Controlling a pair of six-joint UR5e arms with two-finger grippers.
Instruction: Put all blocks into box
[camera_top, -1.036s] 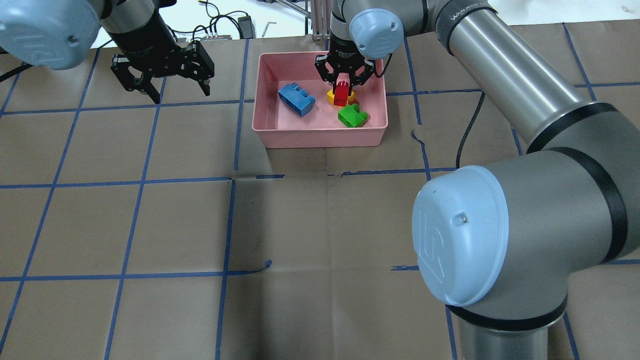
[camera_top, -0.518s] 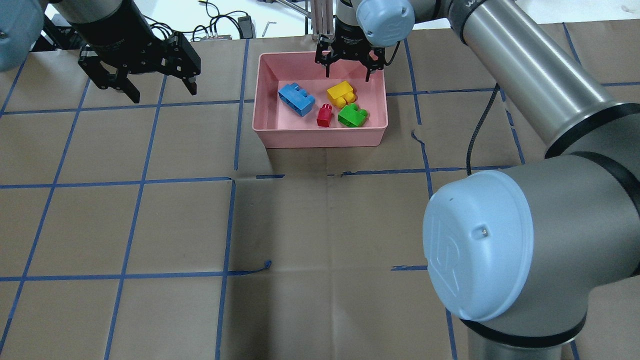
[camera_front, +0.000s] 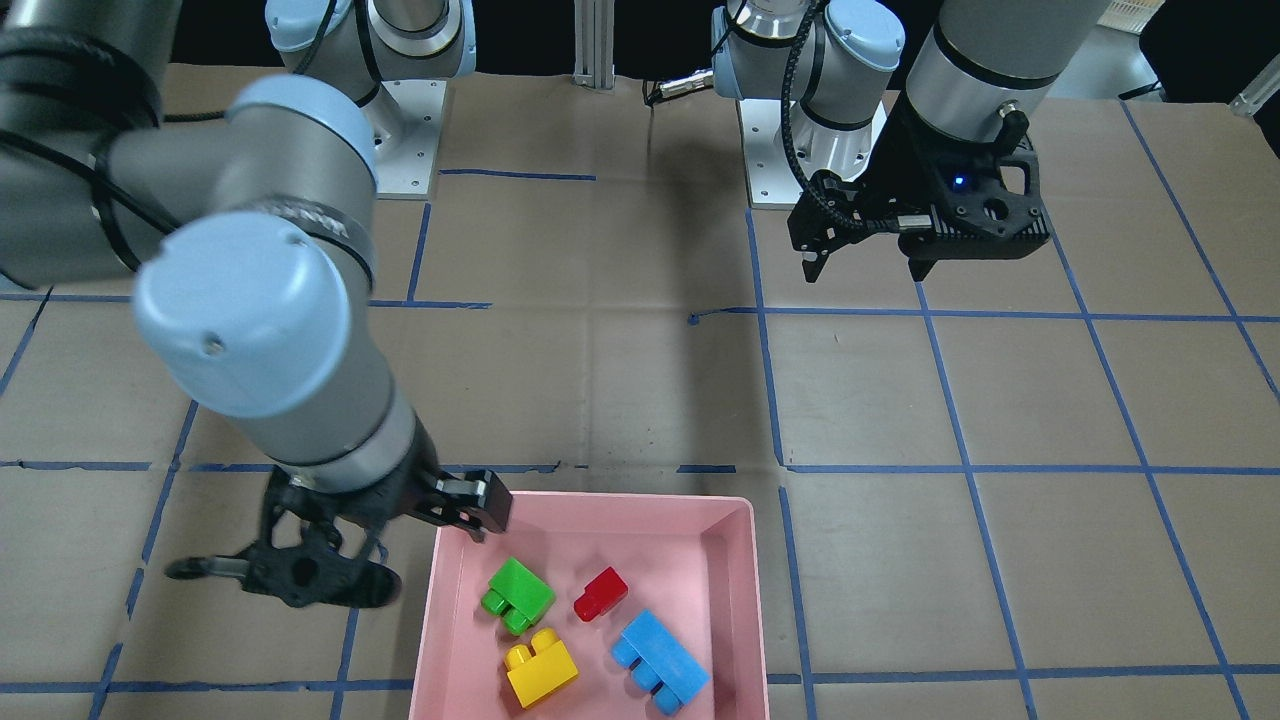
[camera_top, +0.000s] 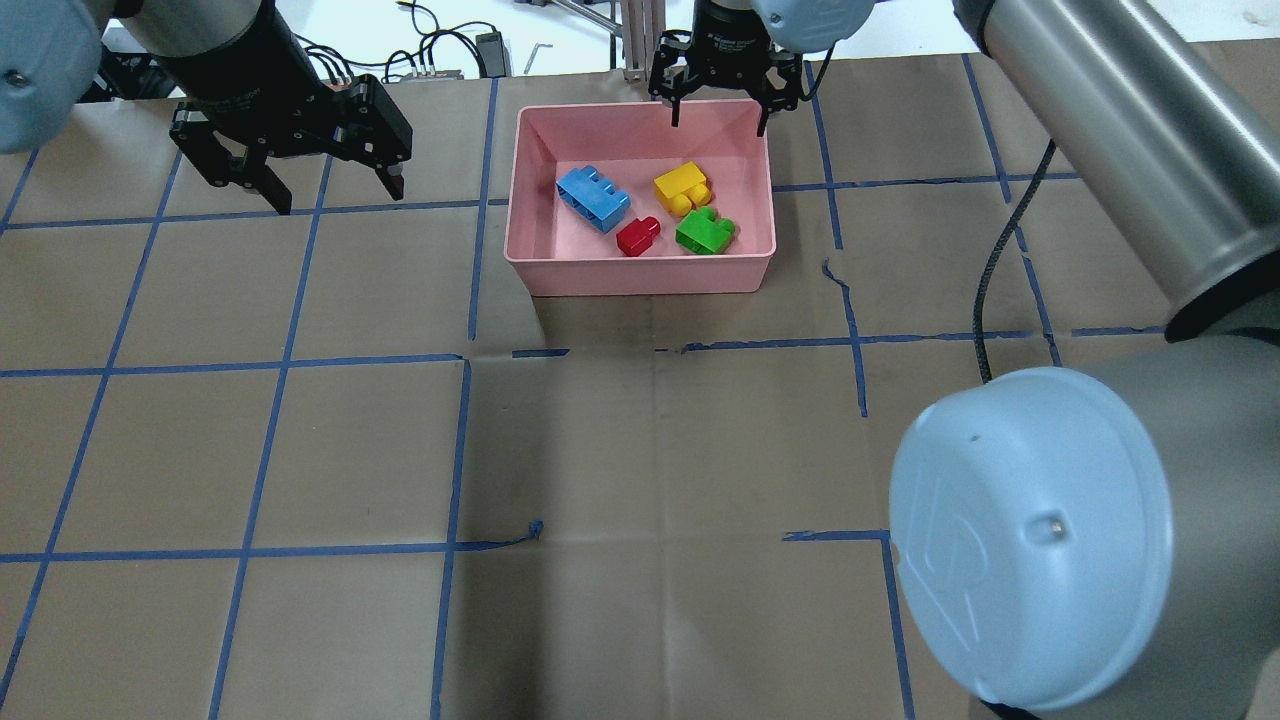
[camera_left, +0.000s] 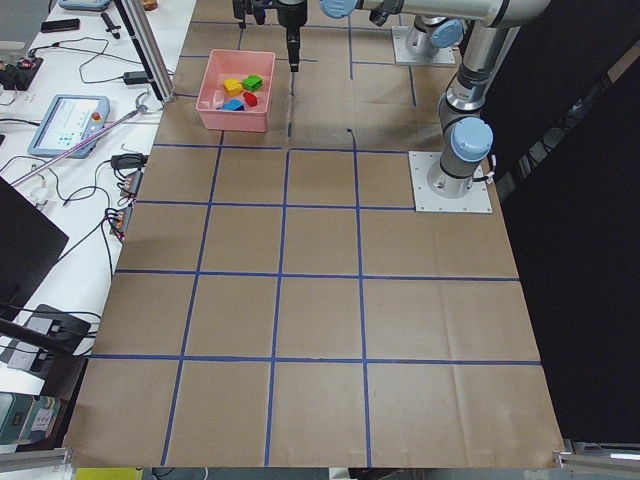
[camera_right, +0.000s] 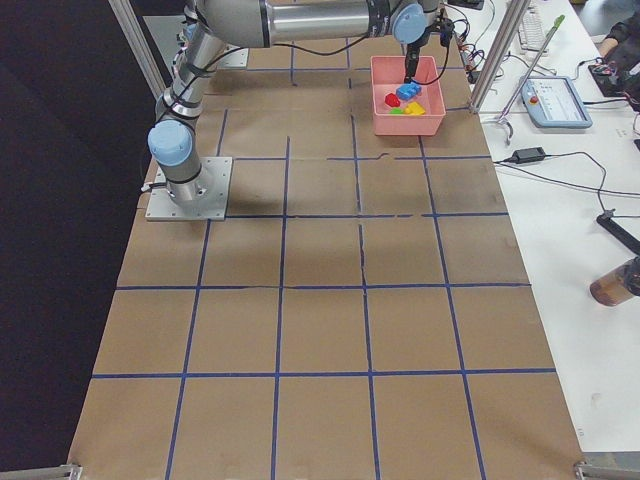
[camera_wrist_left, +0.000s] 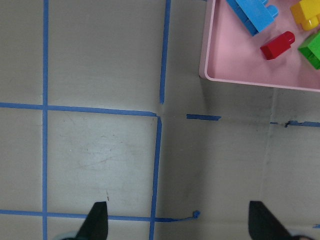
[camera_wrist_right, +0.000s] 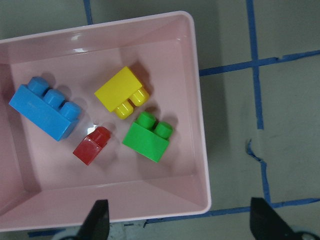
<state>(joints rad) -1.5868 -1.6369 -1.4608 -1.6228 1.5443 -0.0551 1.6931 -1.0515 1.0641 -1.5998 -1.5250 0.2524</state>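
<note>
The pink box (camera_top: 640, 275) stands at the far middle of the table. All four blocks lie inside it: blue (camera_top: 593, 198), yellow (camera_top: 681, 187), red (camera_top: 636, 236) and green (camera_top: 705, 233). The right wrist view shows them too: blue (camera_wrist_right: 45, 108), yellow (camera_wrist_right: 121, 91), red (camera_wrist_right: 91, 146), green (camera_wrist_right: 148, 137). My right gripper (camera_top: 720, 122) is open and empty, above the box's far rim. My left gripper (camera_top: 338, 198) is open and empty, above the table to the left of the box.
Blue tape lines cross the brown paper table cover (camera_top: 640, 450). An aluminium post (camera_top: 640, 40) and cables (camera_top: 440, 50) sit just beyond the table's far edge. My right arm's elbow (camera_top: 1030, 540) fills the near right of the overhead view.
My right gripper held the red block over the box, opened and let it fall in, then drew back to the far rim. The red block came to rest beside the green one. My left gripper rose a little.
</note>
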